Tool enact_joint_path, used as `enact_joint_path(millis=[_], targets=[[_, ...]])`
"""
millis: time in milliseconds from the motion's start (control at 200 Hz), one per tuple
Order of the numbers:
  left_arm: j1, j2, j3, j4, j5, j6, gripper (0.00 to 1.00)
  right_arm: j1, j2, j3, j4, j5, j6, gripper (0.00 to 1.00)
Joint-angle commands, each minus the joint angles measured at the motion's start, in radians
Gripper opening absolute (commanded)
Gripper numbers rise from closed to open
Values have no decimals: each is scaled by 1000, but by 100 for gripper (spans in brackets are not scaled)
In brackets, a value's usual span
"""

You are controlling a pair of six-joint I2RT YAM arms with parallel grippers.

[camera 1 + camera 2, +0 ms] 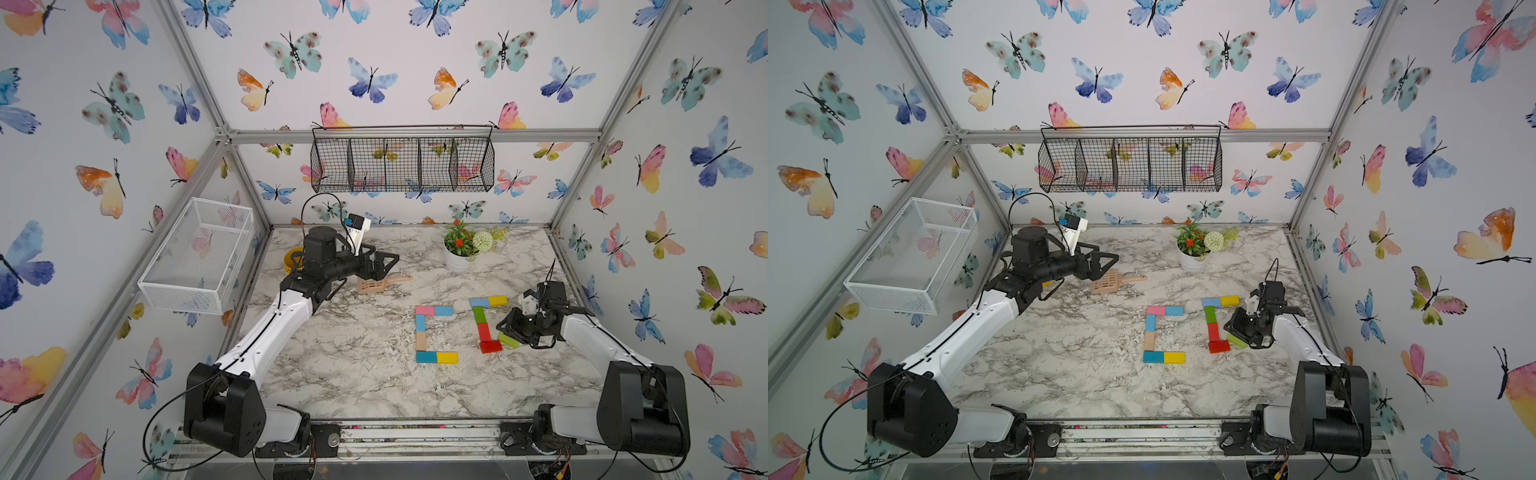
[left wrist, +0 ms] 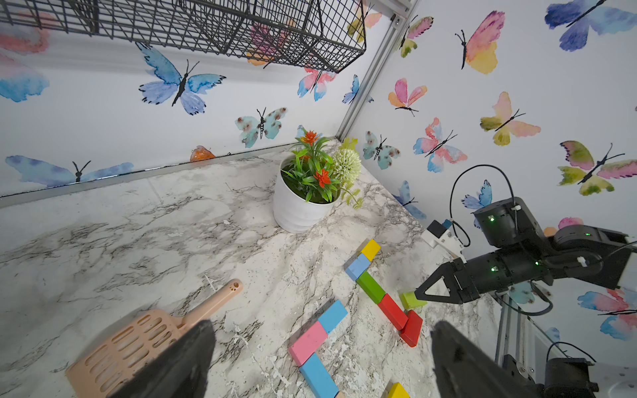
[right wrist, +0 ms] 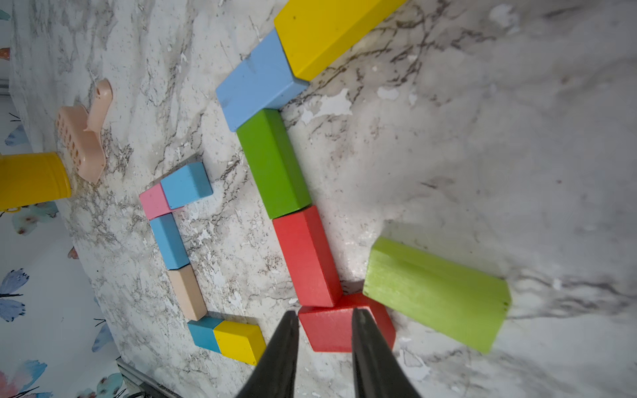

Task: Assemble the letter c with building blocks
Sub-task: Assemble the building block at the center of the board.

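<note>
right gripper (image 3: 324,315), jaws narrowly parted, grip unclear, over the crooked red block (image 3: 327,332) ending the c beside it; square it gently, then butt the loose green block (image 3: 437,293) alongside. left gripper (image 2: 322,327) gapes wide.

i count twelve small building blocks (image 1: 1149,340). six lie flat and make a finished letter c: the pink block (image 1: 424,310) and the sky blue block (image 1: 443,311) form the top bar, the second blue block (image 1: 420,323) and the tan block (image 1: 421,341) the back, the teal block (image 1: 426,357) and the near yellow block (image 1: 447,358) the bottom bar. to my right a second c is not complete: the pale blue block (image 1: 480,302) and the far yellow block (image 1: 497,300) on top, the dark green block (image 1: 479,316) and the long red block (image 1: 483,331) down the back. the other red block (image 3: 331,330) lies askew at its foot, and the light green block (image 3: 434,293) lies slanted just beside it.
</note>
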Motion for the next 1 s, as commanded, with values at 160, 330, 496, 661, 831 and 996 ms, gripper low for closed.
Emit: enact_joint_path(millis=[160, 330, 496, 661, 831, 996], targets=[[11, 1, 13, 21, 21, -10, 98, 6, 61, -12, 58, -42, 10, 15], [14, 1, 13, 22, 20, -12, 98, 8, 80, -23, 75, -50, 13, 6], [16, 0, 13, 22, 22, -13, 98, 11, 91, -32, 74, -42, 10, 3], [19, 0, 13, 22, 25, -15, 98, 13, 96, -32, 58, -27, 2, 3], [22, -3, 13, 25, 33, -18, 98, 12, 88, -25, 30, 17, -8, 3], [24, -7, 8, 30, 33, -19, 98, 13, 101, -18, 22, 40, -15, 3]])
